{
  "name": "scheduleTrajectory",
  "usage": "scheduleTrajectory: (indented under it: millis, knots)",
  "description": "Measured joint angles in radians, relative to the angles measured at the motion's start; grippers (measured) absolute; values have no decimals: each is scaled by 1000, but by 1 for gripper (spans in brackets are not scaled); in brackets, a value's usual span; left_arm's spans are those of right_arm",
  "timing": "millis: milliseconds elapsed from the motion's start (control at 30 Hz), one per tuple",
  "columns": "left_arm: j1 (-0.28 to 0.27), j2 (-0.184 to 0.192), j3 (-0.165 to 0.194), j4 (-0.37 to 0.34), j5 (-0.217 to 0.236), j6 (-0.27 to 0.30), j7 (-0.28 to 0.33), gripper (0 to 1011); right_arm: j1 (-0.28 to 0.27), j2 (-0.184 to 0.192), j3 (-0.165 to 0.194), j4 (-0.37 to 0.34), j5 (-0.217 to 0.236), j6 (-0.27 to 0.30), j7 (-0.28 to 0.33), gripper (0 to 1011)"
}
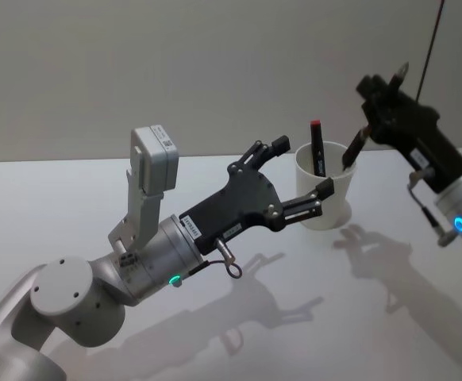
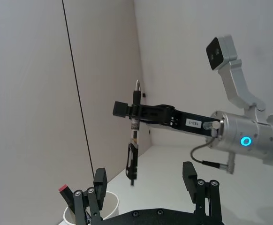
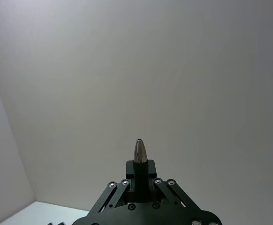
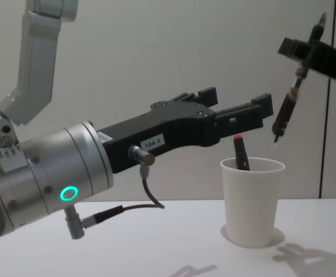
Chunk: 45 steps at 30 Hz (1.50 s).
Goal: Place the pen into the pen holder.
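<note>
Pen is gripped, tilted, by the closed right hand above the pen holder, which stands on the bench with a red-capped pen inside. The open left hand is held beside the holder.

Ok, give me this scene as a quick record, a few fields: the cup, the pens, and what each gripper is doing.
pen holder: white paper cup upright on the table
already inside: red-capped pen
pen in transit: black pen, tilted, above the cup's rim, not yet in
right gripper: shut on the black pen
left gripper: open, beside the cup, holding nothing
</note>
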Motion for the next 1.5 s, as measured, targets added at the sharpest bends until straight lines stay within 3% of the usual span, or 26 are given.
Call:
scheduleTrajectory:
  millis: [267,667,1100,1500]
  knots:
    - [0,0,0,0,0,0,0,1001,91,-10,9,109,-143,-87,33,121]
    - [0,0,0,0,0,0,0,1001,207,-43,7,286,-258,-174,79,121]
    - [0,0,0,0,0,0,0,1001,277,-76,-11,440,-291,-228,157,121]
    - [0,0,0,0,0,0,0,1001,303,-94,-26,530,-294,-245,205,121]
